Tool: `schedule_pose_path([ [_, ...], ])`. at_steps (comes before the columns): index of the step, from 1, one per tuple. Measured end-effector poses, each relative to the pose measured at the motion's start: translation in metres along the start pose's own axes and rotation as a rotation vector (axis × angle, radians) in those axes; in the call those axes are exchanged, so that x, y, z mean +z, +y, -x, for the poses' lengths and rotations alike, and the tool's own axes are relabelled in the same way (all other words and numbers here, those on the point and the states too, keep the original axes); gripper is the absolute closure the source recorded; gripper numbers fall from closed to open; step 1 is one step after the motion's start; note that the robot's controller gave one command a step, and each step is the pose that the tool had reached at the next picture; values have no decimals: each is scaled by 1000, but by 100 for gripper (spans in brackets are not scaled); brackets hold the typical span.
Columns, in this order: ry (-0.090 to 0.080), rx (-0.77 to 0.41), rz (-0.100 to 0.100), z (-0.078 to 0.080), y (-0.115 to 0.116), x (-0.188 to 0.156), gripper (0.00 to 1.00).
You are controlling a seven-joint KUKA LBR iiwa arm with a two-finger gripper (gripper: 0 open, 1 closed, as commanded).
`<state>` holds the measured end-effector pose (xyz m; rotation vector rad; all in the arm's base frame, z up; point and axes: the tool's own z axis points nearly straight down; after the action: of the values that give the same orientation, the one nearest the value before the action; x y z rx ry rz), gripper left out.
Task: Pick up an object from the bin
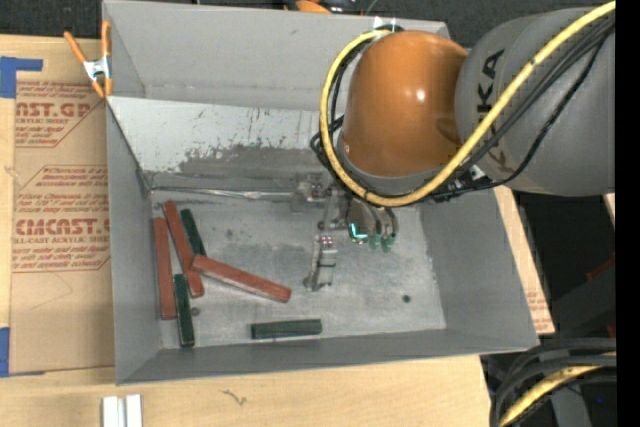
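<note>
My gripper (322,271) hangs below the arm's orange cover, low over the bin floor near the middle. Nothing shows in it. Just to its left lies a red-brown flat stick (240,281), slanted, with its right end a short way from the gripper. A dark green stick (286,328) lies flat near the bin's front wall, below and left of the gripper.
Along the bin's left side lies a small heap of sticks: two red-brown ones (163,267) and two dark green ones (184,311), partly crossing. The arm and its cover hide the bin's right rear part.
</note>
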<state>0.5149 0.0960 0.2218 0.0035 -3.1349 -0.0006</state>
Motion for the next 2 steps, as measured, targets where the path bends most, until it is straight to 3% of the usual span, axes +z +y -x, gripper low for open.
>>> schedule_pose_path([
  [1, -3, -430, -1, 10, 45, 129, 0],
  [2, -8, -442, 0, 30, 53, 153, 0],
])
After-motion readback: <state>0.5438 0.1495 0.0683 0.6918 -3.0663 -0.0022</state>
